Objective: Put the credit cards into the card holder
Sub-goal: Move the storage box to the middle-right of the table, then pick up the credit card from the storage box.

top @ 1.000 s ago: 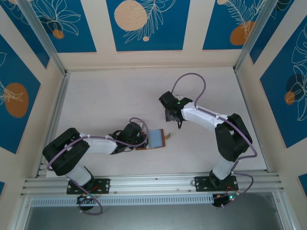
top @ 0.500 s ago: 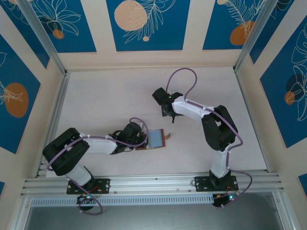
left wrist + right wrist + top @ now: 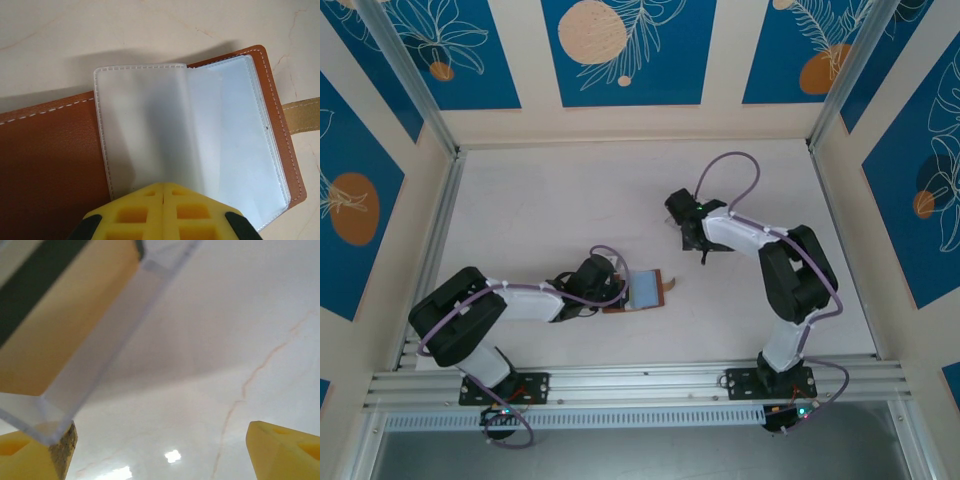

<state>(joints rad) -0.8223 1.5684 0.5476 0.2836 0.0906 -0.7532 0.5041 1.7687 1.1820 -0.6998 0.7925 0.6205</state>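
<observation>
Pinning the open wallet point(image 3: 50, 165) to the middle of the counter point(image 3: 540, 200), the left end effector point(image 3: 162, 197), tips pressed together, bares its clear sleeves point(image 3: 150, 130), seemingly for loading, while the right end effector point(image 3: 160, 450), spread wide, hovers farther right beside the tray point(image 3: 100, 370) of cards point(image 3: 65, 325).

The card holder point(image 3: 50, 165) runs off the left and bottom edges of the left wrist view, and its snap tab point(image 3: 304, 115) off the right. The left gripper point(image 3: 163, 192) covers the clear sleeves' point(image 3: 165, 125) lower edge. In the right wrist view the clear tray point(image 3: 100, 365) and the tan card point(image 3: 65, 325) inside are blurred and cut off at top left.
</observation>
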